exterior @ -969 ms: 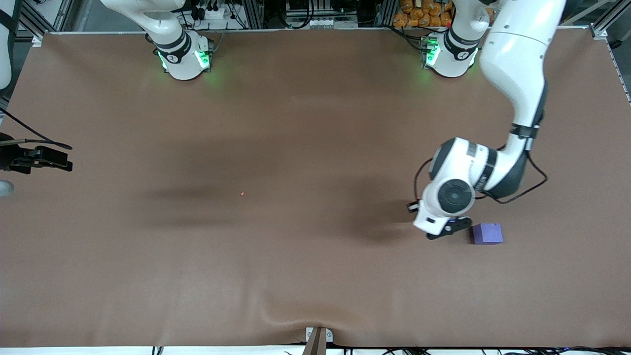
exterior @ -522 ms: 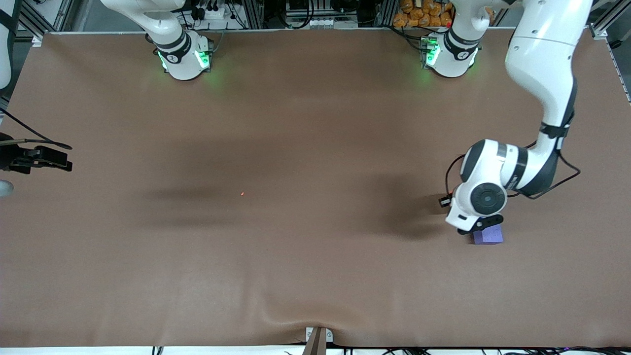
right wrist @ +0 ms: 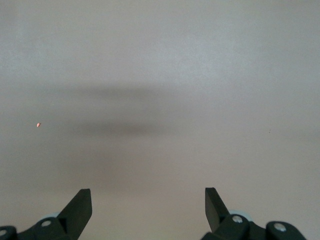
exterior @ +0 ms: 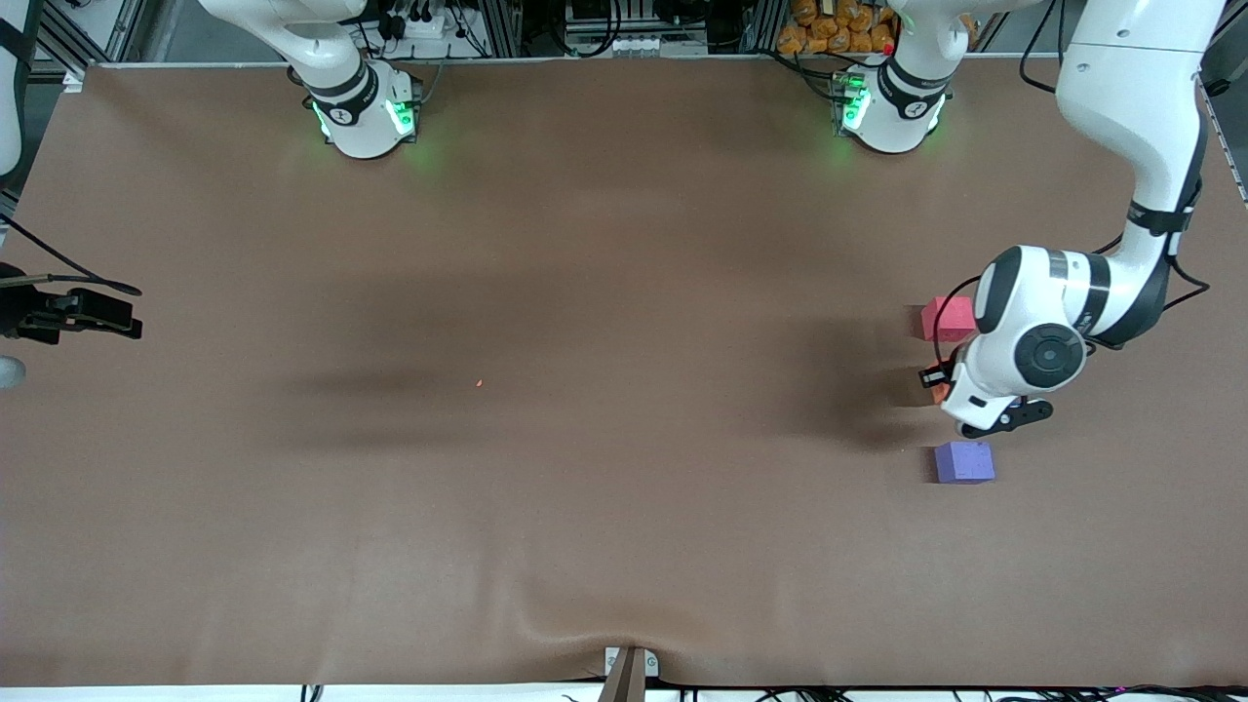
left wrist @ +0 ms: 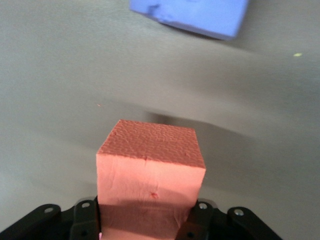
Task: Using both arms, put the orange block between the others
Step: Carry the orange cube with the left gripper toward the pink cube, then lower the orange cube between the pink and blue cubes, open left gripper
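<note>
Brown cloth-covered table [exterior: 585, 292]. Left gripper [exterior: 960, 409] is clamped on the small matte orange foam cube [left wrist: 150, 175], held over the gap between the pinkish-red foam cube [exterior: 944, 318] and purple-blue foam cube [exterior: 964, 462]; its top face is pebbled, its edges crisp. Right gripper [right wrist: 148, 207] waits at the right arm's table end, fingers spread, empty.

Brown matte tabletop [exterior: 585, 244] with soft shadows; an aluminium frame [exterior: 546, 29] with cables [exterior: 419, 19] stands along its upper edge.
</note>
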You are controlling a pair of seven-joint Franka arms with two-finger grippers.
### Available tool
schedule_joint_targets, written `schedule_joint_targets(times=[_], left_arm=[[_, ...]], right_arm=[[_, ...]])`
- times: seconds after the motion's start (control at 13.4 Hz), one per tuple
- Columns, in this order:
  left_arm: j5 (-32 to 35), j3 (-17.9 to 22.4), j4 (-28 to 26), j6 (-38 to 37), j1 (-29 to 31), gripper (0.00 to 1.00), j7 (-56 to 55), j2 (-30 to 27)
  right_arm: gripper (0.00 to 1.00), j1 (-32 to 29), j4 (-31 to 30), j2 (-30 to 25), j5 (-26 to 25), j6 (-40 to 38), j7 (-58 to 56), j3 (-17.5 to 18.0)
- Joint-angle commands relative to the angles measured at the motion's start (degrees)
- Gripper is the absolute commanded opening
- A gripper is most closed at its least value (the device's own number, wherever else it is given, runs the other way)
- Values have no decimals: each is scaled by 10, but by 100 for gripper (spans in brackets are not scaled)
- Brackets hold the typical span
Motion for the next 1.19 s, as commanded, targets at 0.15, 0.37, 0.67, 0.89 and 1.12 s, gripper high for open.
schedule_joint_targets(times=[0.15, 0.37, 0.67, 0.89, 1.12], left_arm=[[13, -10, -18, 28, 18, 0, 34, 1], [6, -12, -18, 33, 41, 0, 78, 5], [0, -12, -17, 70, 43, 0, 78, 30], [-3, -12, -17, 74, 43, 0, 78, 30], [-20, -18, -14, 74, 43, 0, 78, 30]], right_arm=[[100, -5, 3, -7, -10, -7, -8, 4], [100, -5, 3, -6, -10, -7, -7, 4], [100, -5, 3, -6, -10, -7, -5, 4], [100, -5, 3, -6, -10, -7, -5, 4], [100, -5, 3, -7, -10, -7, -4, 4]])
